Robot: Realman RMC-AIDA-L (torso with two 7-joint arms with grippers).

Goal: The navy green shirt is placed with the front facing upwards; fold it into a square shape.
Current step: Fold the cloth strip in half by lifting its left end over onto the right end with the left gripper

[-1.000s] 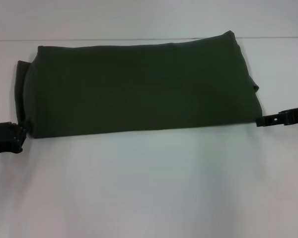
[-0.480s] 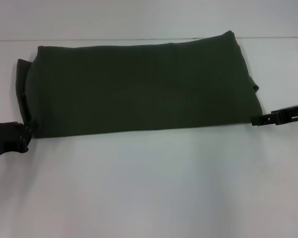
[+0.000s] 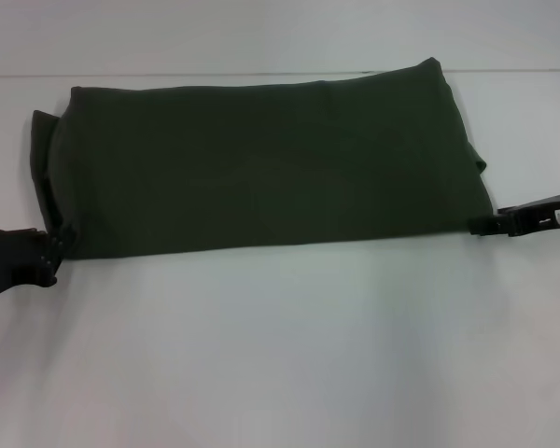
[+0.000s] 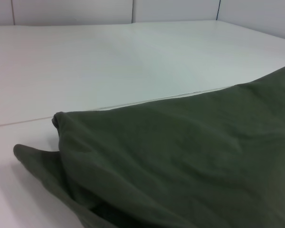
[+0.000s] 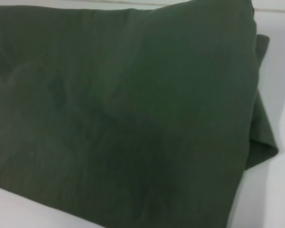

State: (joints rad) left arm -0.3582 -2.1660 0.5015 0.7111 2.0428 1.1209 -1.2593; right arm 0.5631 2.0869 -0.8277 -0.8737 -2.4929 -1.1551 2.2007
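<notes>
White and smooth, the bench (image 3: 280, 355) fills my view from front to back, with a thin seam line crossing it just behind the cloth. On it lies the navy green shirt (image 3: 261, 168), already folded into a long band that runs from my left to my right, plain side up, no lettering showing. At its left end a small flap of fabric pokes out past the folded edge, and at its right end another loose fold juts out beside the near corner. My left tool (image 3: 47, 254) sits low on the bench at the shirt's near left corner, touching or almost touching the cloth; I cannot tell from these views whether it is clenched or released. My right tool (image 3: 481, 225) sits at the near right corner, its dark tip just against the edge of the fabric, and there too I cannot tell how it is set. Both wrist cameras look across wrinkled green cloth at close range.
</notes>
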